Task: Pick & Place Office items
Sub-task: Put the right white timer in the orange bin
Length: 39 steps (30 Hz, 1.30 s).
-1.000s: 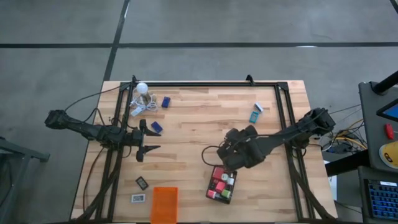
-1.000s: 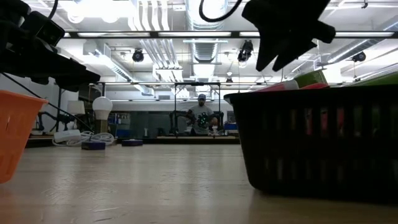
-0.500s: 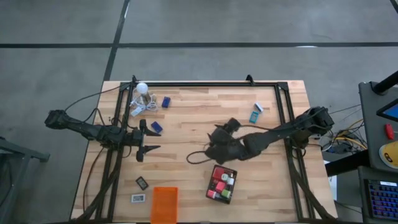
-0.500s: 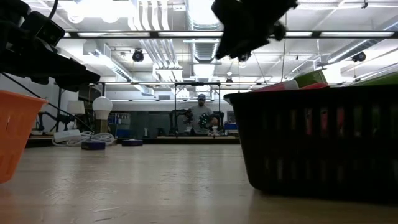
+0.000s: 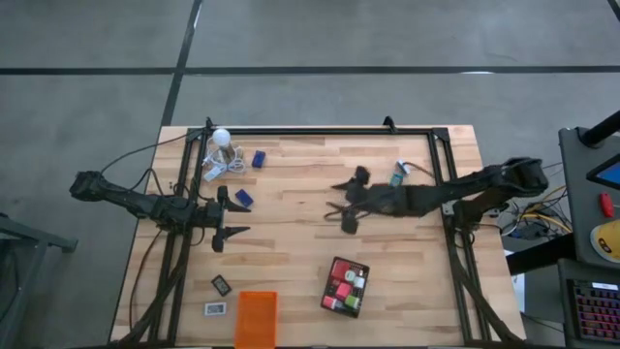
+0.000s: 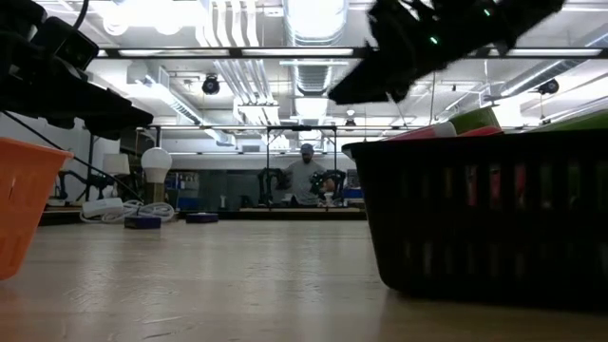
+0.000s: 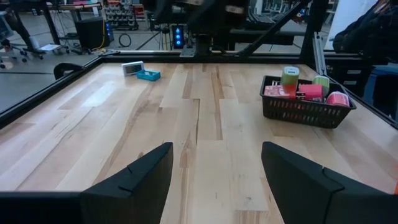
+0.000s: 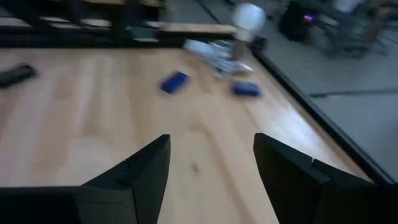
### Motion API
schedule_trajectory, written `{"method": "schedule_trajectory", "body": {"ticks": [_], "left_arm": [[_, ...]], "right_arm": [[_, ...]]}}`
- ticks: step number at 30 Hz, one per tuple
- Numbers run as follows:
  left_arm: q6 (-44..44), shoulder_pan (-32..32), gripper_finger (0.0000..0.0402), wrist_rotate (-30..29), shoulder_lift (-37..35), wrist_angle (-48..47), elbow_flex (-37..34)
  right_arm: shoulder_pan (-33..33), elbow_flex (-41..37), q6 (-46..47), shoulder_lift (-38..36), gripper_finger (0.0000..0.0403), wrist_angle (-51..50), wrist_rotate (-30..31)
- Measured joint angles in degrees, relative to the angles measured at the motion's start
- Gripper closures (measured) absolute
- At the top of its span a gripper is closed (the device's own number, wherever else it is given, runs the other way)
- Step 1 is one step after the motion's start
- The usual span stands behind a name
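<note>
My right gripper point(image 5: 341, 204) hangs open over the table's middle, pointing toward the left edge, with nothing between its fingers point(image 8: 143, 177). It shows at the top of the low view point(image 6: 418, 47). My left gripper point(image 5: 231, 219) waits open over the left part of the table point(image 7: 214, 180). Two dark blue blocks point(image 5: 242, 198) point(image 5: 259, 159) lie flat on the wood, ahead of the right gripper point(image 8: 175, 81) point(image 8: 246, 89). Teal-and-white boxes point(image 5: 398, 177) lie by the right arm. Two small black and white rectangles point(image 5: 221, 285) point(image 5: 215, 308) lie near the near-left corner. Red, pink and green pieces fill the black tray point(image 5: 346, 286).
An orange tray point(image 5: 256, 320) stands at the near edge, left of the black tray point(image 6: 494, 209). A white light bulb point(image 5: 221, 138) with a coiled white cord sits at the far-left corner. A black frame runs round the table point(image 5: 320, 131). A person shows far behind the table point(image 6: 306, 176).
My right gripper has left the place above the black tray: it went first toward the table's left, then toward the far edge, while the arm stretched out and the gripper turned until it points left. My left arm has kept still, and no item has moved.
</note>
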Motion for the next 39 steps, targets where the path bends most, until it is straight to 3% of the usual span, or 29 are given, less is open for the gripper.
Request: {"method": "schedule_trajectory", "body": {"ticks": [6,13,22,25,30,34,39], "left_arm": [[0.00,0.00,0.0149,0.07,0.21,-0.01,0.00],[-0.01,0.01,0.0149,0.07,0.39,0.00,-0.02],[0.00,0.01,0.0149,0.07,0.54,0.00,0.00],[0.01,0.01,0.0149,0.07,0.61,0.00,0.00],[0.01,0.01,0.0149,0.04,0.70,0.00,0.00],[-0.01,0.01,0.0149,0.04,0.72,-0.02,-0.02],[-0.01,0.01,0.0149,0.02,0.72,0.00,0.00]], "right_arm": [[-4.47,-9.59,1.71,-9.79,0.0174,1.06,6.00],[-4.77,-15.04,5.46,-18.42,0.0174,-0.56,22.60],[-6.23,-10.33,23.24,-21.40,0.0179,-25.59,31.31],[-7.50,-7.46,29.48,-20.73,0.0185,-35.68,31.57],[-12.20,-3.84,47.76,-19.06,0.0198,-53.58,27.28],[-17.28,-2.89,49.36,-17.61,0.0204,-59.20,22.58],[-24.21,-3.68,47.08,-16.14,0.0204,-59.35,14.24]]}}
